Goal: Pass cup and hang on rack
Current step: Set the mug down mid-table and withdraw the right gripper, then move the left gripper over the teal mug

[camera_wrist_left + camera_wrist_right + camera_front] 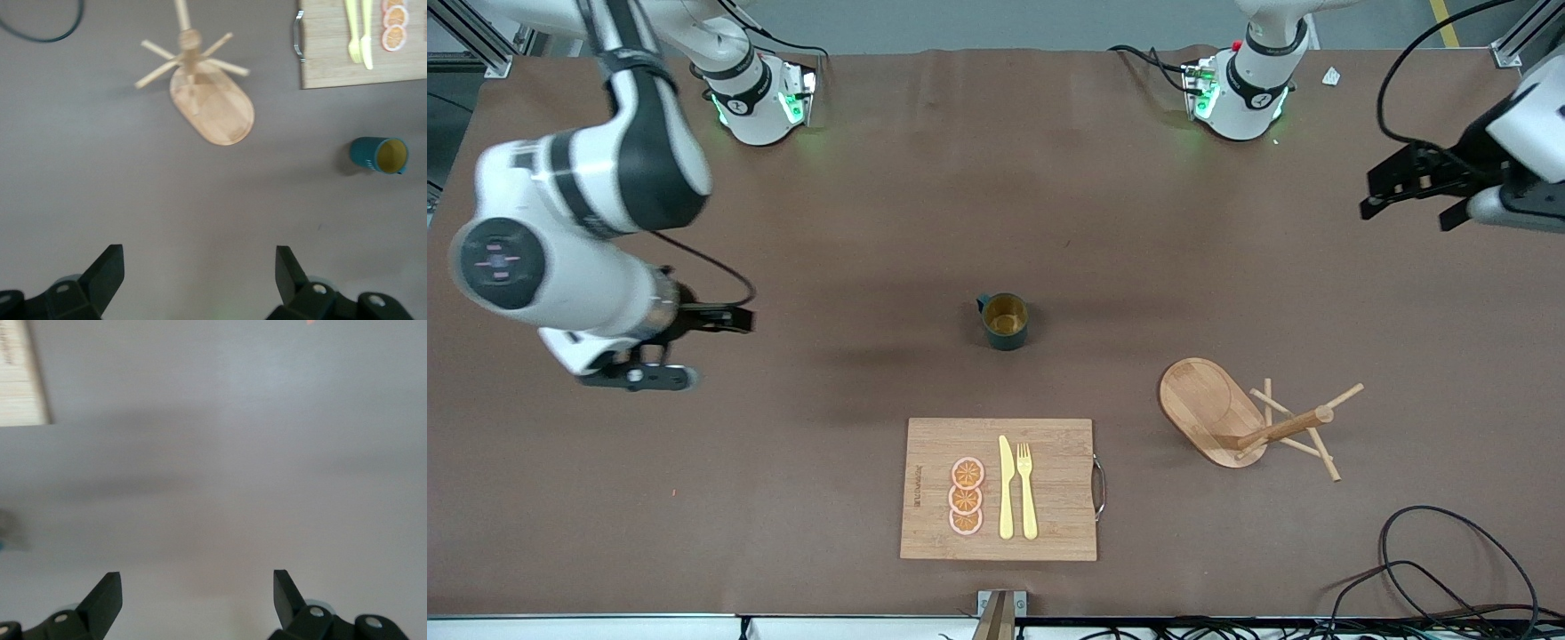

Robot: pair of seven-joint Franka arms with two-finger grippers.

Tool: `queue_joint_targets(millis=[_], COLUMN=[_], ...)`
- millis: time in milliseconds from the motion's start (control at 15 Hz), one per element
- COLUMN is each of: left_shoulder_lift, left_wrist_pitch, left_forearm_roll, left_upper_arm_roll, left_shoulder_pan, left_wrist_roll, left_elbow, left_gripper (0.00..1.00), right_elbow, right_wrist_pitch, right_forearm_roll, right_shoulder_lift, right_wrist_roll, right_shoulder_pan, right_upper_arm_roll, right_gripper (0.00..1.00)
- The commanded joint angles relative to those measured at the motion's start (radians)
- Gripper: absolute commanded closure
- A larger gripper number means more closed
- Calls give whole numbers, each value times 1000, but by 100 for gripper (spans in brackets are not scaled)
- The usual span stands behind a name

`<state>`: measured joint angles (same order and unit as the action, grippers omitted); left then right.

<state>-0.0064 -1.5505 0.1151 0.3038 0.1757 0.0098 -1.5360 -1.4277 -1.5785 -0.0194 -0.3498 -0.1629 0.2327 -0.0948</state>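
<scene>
Brown table [996, 178], both arms up and moving. Right gripper [694, 347] hangs over bare table at the right arm's end, fingers [107, 593] spread, holding nothing. Cup [1005, 321] stands upright mid-table, handle at about 10 o'clock. Cutting board [999, 489] sits nearer the camera, at 6 o'clock from the cup, carrying three orange slices [966, 496], knife [1006, 487] and fork [1027, 491]. Rack [1245, 418] stands at 4 o'clock from the cup. Left gripper [1409, 191] hangs over the left arm's end, fingers [107, 270] spread, empty.
</scene>
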Motion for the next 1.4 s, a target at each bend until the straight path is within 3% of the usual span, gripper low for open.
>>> queue_joint_targets(millis=[0, 332, 532, 997, 1329], left_shoulder_lift=[64, 228, 285, 417, 538], left_wrist_pitch=[-61, -111, -178, -273, -367], left_forearm_roll=[12, 2, -37, -101, -195], left_upper_arm_roll=[73, 170, 170, 163, 159], left_shoulder_pan=[-4, -86, -192, -501, -659], left_wrist_roll=[-23, -244, -351, -873, -1103], left_elbow=[8, 23, 27, 69, 123], left_gripper=[0, 0, 0, 0, 0], right_elbow=[-30, 30, 39, 50, -58], right_wrist_pitch=[6, 8, 27, 100, 77], right_forearm_roll=[10, 26, 25, 7, 10], right_shoulder_lift=[49, 46, 41, 61, 211], right_wrist_roll=[172, 230, 227, 229, 223], right_shoulder_pan=[-143, -255, -262, -274, -273], right_upper_arm_roll=[21, 15, 17, 21, 18], right_gripper=[0, 0, 0, 0, 0])
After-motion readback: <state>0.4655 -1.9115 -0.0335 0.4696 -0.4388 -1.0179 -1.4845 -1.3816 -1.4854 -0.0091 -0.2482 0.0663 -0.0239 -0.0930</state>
